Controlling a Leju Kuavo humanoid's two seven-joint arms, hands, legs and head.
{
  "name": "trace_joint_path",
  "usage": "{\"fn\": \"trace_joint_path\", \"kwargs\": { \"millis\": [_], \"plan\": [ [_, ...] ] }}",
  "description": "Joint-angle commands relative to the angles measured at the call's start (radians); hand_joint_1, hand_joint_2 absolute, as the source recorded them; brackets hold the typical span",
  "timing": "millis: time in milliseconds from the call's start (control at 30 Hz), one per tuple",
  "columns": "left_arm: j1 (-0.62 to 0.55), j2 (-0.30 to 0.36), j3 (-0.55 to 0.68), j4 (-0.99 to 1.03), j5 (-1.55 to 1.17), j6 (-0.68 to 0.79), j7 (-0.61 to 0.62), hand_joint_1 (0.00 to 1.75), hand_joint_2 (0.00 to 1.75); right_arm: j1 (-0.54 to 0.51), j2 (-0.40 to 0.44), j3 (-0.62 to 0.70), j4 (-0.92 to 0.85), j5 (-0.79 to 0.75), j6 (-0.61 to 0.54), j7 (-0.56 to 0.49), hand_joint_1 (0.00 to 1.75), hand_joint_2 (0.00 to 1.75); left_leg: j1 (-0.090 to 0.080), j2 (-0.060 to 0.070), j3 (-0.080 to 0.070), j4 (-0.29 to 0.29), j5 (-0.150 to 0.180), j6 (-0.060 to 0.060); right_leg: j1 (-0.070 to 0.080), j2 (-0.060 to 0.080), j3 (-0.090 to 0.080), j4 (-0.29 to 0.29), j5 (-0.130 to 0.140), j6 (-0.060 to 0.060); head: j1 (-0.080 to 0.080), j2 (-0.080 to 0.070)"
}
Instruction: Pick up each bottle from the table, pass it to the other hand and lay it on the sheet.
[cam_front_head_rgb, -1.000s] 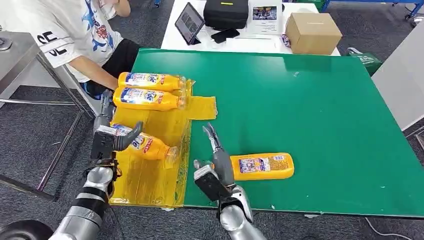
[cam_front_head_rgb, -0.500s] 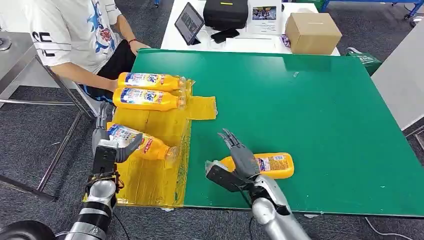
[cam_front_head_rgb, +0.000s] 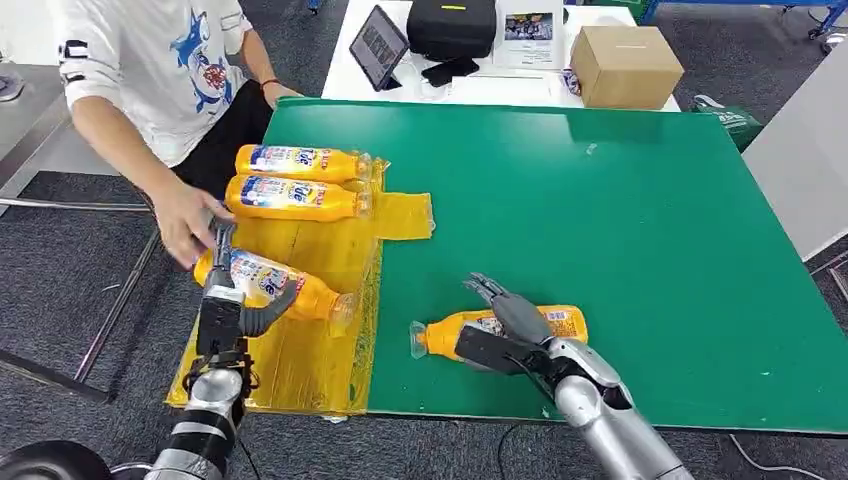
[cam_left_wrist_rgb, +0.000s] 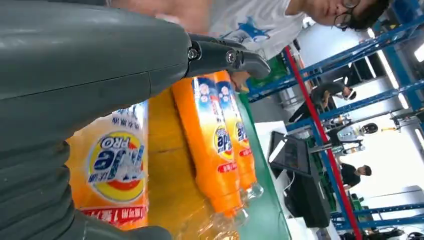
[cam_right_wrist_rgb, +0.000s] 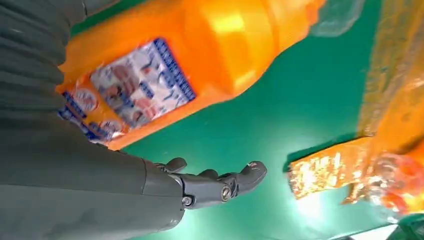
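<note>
In the head view, 4 orange bottles lay across the lower left half of the frame. 2 of them (cam_front_head_rgb: 300, 161) (cam_front_head_rgb: 295, 197) rested side by side at the upper left of the yellow sheet (cam_front_head_rgb: 305, 365), caps pointing right. A third bottle (cam_front_head_rgb: 272, 284) lay tilted at left centre of the frame over the sheet, and the left robot hand (cam_front_head_rgb: 232, 300) was open above it, holding nothing, thumb and fingers apart. A person's hand (cam_front_head_rgb: 183, 223) was at the base end of that same bottle, touching or just beside the fingers; which, the frame did not show plainly.

The fourth bottle (cam_front_head_rgb: 500, 332) lay on its side on the green table (cam_front_head_rgb: 640, 200) at lower centre of the frame, cap toward the sheet. The right robot hand (cam_front_head_rgb: 505, 330) sat over the middle of it with fingers spread across the label. The right wrist view showed the bottle close against the palm and the thumb (cam_right_wrist_rgb: 220, 185) held apart from it above the table, so the hand was open and held nothing.

At the top of the frame a white table carried a tablet (cam_front_head_rgb: 378, 46), a black case (cam_front_head_rgb: 452, 26) and a cardboard box (cam_front_head_rgb: 626, 64).
</note>
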Motion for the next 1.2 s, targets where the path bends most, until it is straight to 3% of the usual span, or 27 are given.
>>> {"fn": "trace_joint_path", "kwargs": {
  "millis": [33,767,1200],
  "plan": [
    [-0.063,-0.017,0.01,0.151,0.021,-0.014,-0.006,0.0,1.75,-0.12,-0.064,0.087,0.164,-0.031,0.031,0.022,0.0,1.75,0.001,0.001,0.005,0.0,-0.002,-0.001,0.001,0.0,0.005,-0.001,-0.001,-0.002,0.0,0.0],
    [-0.1,-0.025,-0.012,0.227,0.045,-0.033,-0.004,0.0,1.75,-0.209,-0.199,0.201,0.197,-0.05,0.121,0.071,0.0,1.75,0.001,-0.001,0.005,0.001,-0.002,-0.001,0.001,-0.002,0.006,-0.001,-0.001,-0.001,0.0,0.0],
    [-0.118,-0.024,-0.02,0.26,0.054,-0.042,-0.006,0.0,1.75,-0.269,-0.315,0.26,0.073,-0.116,0.199,0.051,0.0,1.75,0.0,0.001,0.002,0.001,-0.002,-0.001,0.0,0.0,0.003,0.0,-0.001,-0.001,0.0,0.0]
  ]
}}
